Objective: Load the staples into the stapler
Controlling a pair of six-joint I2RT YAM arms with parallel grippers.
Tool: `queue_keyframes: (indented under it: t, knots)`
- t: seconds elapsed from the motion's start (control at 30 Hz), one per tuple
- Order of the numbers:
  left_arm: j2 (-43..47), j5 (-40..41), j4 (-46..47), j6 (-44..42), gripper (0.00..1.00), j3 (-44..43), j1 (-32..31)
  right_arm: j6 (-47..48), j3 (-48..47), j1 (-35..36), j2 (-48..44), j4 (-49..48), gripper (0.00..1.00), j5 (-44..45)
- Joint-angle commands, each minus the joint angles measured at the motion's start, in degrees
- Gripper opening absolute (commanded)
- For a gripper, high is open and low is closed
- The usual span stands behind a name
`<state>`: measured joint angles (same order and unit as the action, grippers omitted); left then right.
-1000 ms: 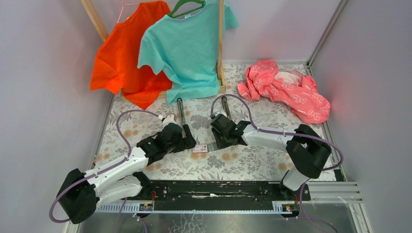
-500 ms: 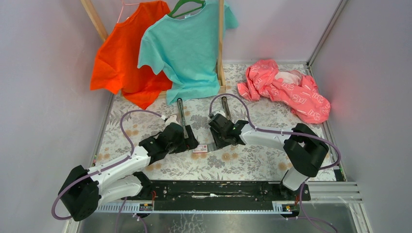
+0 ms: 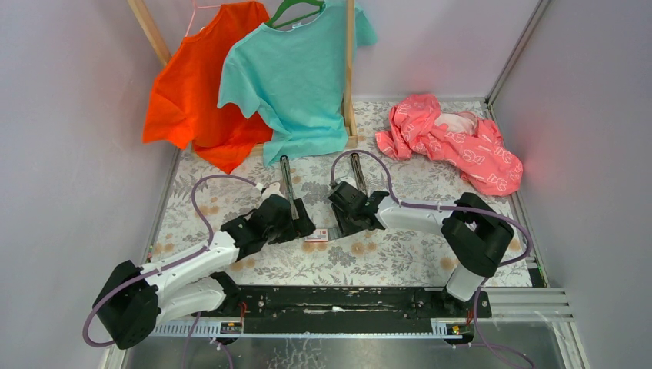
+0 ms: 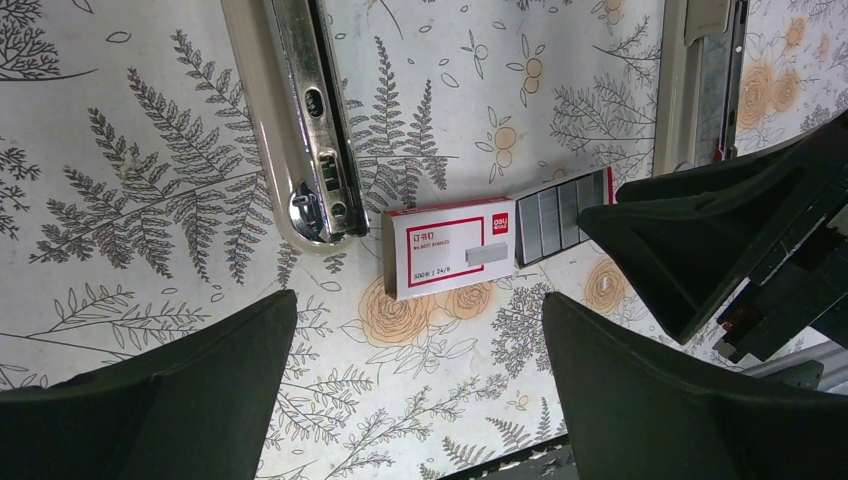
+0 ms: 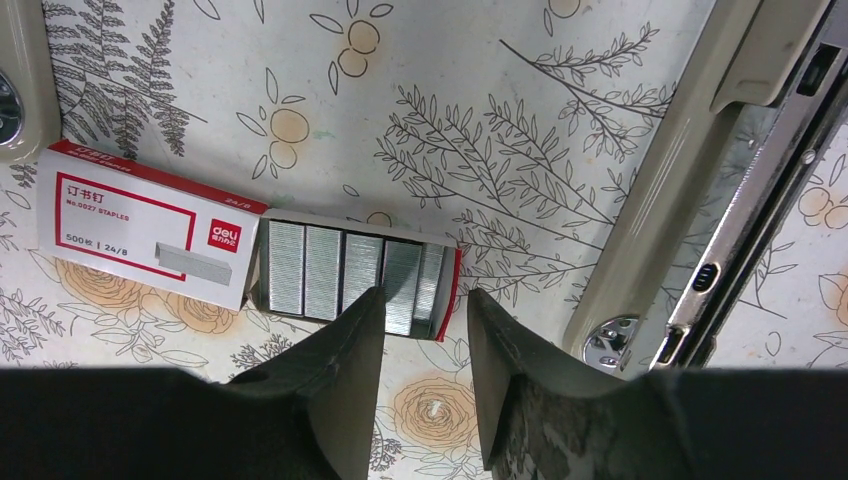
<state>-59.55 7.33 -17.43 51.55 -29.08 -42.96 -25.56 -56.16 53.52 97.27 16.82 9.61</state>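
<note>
The staples box (image 3: 316, 235) lies on the floral table between my grippers. Its red and white sleeve (image 5: 145, 235) is slid partly off the tray of grey staple strips (image 5: 330, 268). It also shows in the left wrist view (image 4: 450, 247). My right gripper (image 5: 425, 300) is narrowly open, its tips over the tray's right end. My left gripper (image 4: 418, 305) is wide open and empty just before the sleeve. A cream and chrome stapler (image 4: 305, 120) lies left of the box. A second one (image 5: 720, 180) lies to the right.
An orange shirt (image 3: 196, 84) and a teal shirt (image 3: 296, 73) hang on a wooden rack at the back. A pink garment (image 3: 454, 142) lies crumpled at the back right. Walls close the table's left and right sides.
My right gripper has moved slightly left, onto the tray end of the staples box. My left gripper has edged a little closer to the box.
</note>
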Motion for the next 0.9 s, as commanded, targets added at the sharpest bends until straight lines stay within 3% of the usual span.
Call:
queue_keyframes:
  t: [0.0, 0.13, 0.3, 0.5, 0.87]
  knots:
    - [-0.08, -0.85, 3.17, 0.31, 1.00, 0.74, 0.33, -0.27, -1.38, 0.58, 1.00, -0.87, 0.43, 1.72]
    - [-0.36, -1.07, 3.36, 0.24, 1.00, 0.74, 0.32, 0.34, -1.39, 0.49, 1.08, 0.38, 0.42, 3.09]
    - [-0.78, -1.33, 3.37, 0.22, 1.00, 0.42, 0.28, 1.56, -1.14, 0.47, -0.15, 1.64, 0.31, 5.20]
    - [-0.65, -1.66, 3.37, 0.22, 1.00, 0.29, 0.33, 2.85, -1.48, 0.46, -0.87, 2.09, 0.25, 4.83]
    - [-0.97, -3.28, 4.81, 0.66, 1.00, 0.87, 0.05, 2.56, -2.59, 0.55, -3.65, 0.87, 0.31, 2.23]
